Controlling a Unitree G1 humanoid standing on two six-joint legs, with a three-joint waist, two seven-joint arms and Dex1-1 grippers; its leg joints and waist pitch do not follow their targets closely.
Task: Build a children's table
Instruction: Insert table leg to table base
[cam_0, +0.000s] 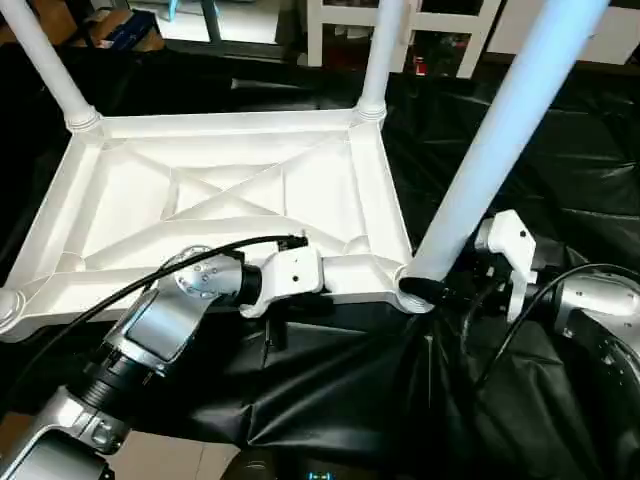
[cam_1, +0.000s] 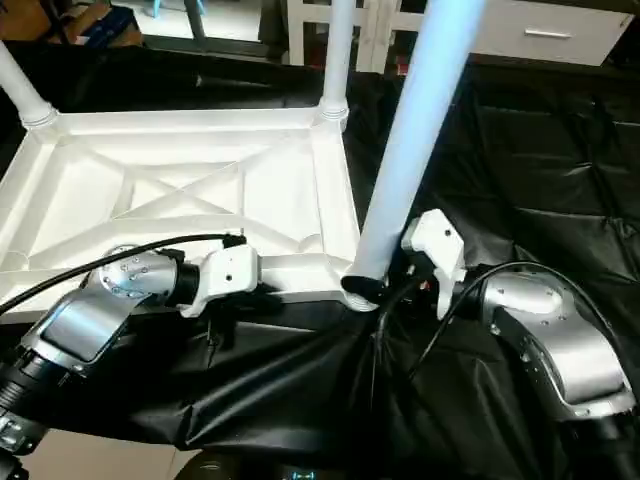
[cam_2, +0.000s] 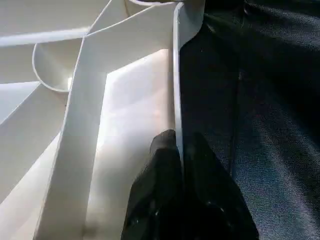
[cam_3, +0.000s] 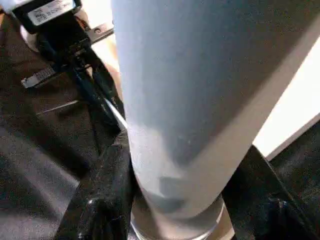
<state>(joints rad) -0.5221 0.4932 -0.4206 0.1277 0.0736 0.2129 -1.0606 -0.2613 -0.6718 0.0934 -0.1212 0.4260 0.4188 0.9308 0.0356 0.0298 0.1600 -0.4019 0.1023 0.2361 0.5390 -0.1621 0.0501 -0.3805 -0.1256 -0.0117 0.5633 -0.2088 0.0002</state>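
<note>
White plastic top (cam_0: 215, 190) lying ribs-up on black sheeting (cam_0: 330, 390), two far legs (cam_0: 380, 55) already seated. Third leg (cam_0: 500, 135) leaning, foot in the near right socket (cam_0: 415, 290), clasped low between the right gripper's (cam_3: 175, 200) fingers. Left gripper (cam_2: 181, 165) pinched tight on the near rim. Step in hand, by the look of it: seating the third leg. Next: straighten upright, press home while steadying the rim. Near left socket (cam_0: 8, 308) still empty.
</note>
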